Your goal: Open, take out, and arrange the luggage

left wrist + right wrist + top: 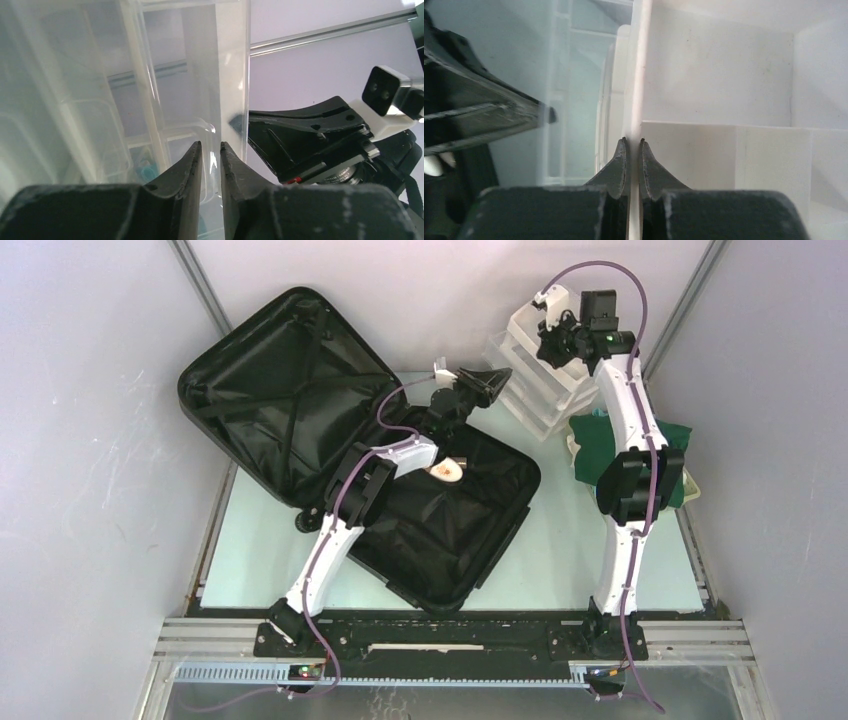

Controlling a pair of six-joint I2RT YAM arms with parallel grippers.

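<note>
The luggage (300, 390), a large black suitcase, lies open; its lid leans at the back left and its lined base (480, 530) lies in the middle. My left gripper (492, 378) reaches over the base to the left edge of the white drawer organizer (540, 390). In the left wrist view the gripper (210, 145) stands nearly shut with clear plastic of the organizer (100, 75) between its tips. My right gripper (553, 340) is at the organizer's top. In the right wrist view it (632, 141) is shut on a thin white wall of the organizer (724, 75).
A small pale pinkish object (447, 472) lies in the suitcase base under my left arm. A dark green cloth (600, 435) lies at the right beneath my right arm. Grey walls close in the table on the left, back and right.
</note>
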